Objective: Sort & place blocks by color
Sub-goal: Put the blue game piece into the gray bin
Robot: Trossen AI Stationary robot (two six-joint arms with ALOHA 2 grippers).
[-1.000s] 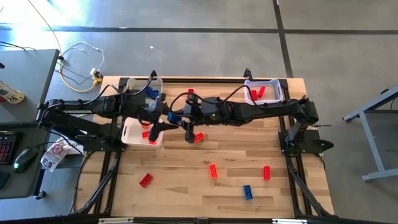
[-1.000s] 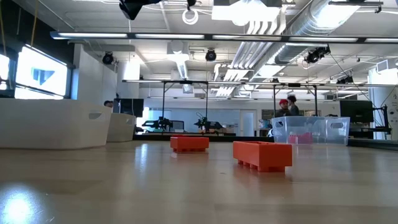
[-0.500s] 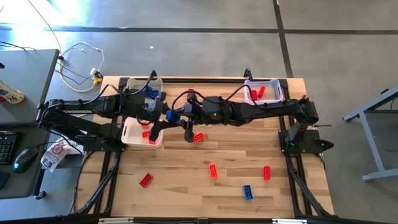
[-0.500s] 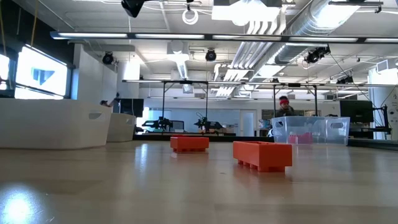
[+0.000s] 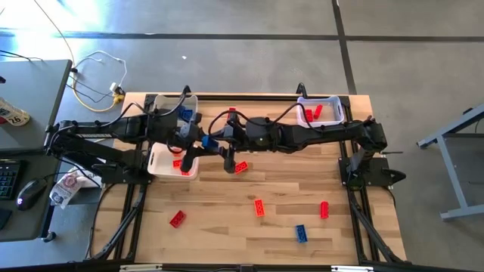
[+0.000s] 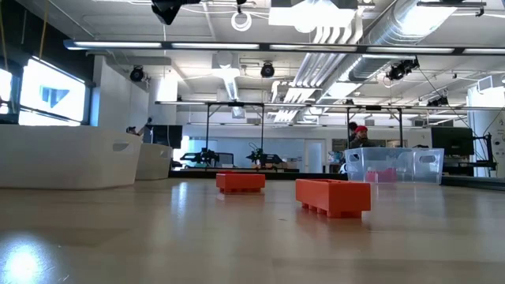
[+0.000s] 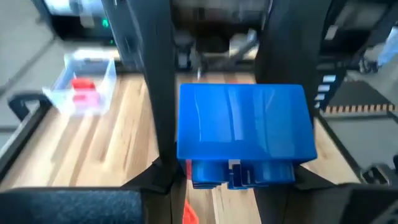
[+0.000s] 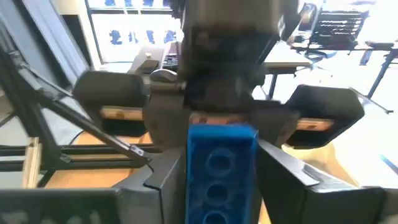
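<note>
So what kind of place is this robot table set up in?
Most likely a robotics lab or open workshop: exposed ceiling ducts and strip lights overhead, further metal-framed workbenches across the room, and a desk with a computer mouse beside the wooden table.

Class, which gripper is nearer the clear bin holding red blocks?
Right. The right gripper sits mid-table, nearer the clear bin; the left gripper is farther, over the white bin.

Two dark jointed arms, black looping cables, left hand [image 5: 198, 140] and right hand [image 5: 214, 141] with flat black fingers
</note>
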